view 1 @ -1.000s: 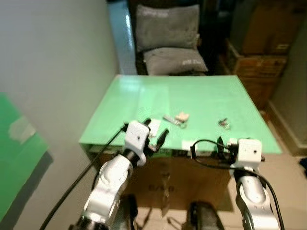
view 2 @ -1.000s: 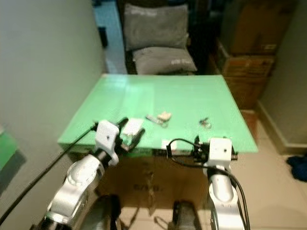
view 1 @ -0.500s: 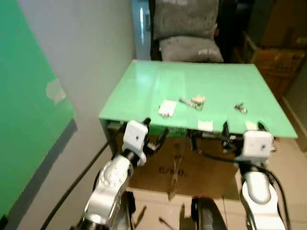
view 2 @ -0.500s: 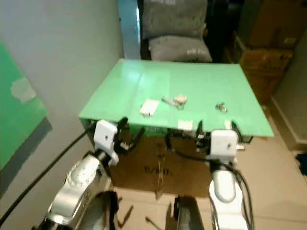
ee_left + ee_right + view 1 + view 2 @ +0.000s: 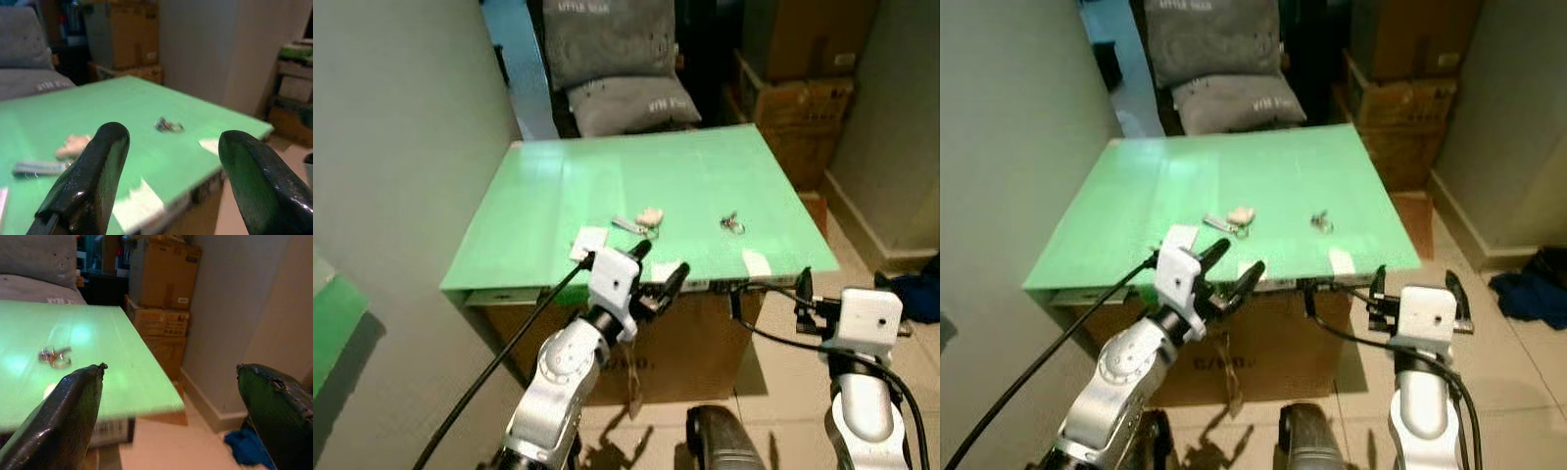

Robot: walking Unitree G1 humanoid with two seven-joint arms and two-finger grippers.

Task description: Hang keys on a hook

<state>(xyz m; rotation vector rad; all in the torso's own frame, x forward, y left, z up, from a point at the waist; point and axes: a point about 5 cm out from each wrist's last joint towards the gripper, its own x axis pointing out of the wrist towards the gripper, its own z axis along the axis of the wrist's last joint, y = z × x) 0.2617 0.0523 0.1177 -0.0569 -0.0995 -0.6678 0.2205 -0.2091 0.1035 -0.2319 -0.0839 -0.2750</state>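
Left claw [image 5: 654,266] spread at worktop [image 5: 568,196] near edge; ahead of it a white tag [image 5: 590,240] and small fob [image 5: 642,219], keys on the green beyond. Right claw [image 5: 847,284] hangs off the worktop's corner; boxes [image 5: 793,93] and wall ahead.

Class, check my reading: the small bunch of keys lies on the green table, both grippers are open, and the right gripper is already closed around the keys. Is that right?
Not quite. The keys do lie on the green table, but the right gripper is open and empty, short of the table's near edge, as the left eye view shows. The left gripper is open too.
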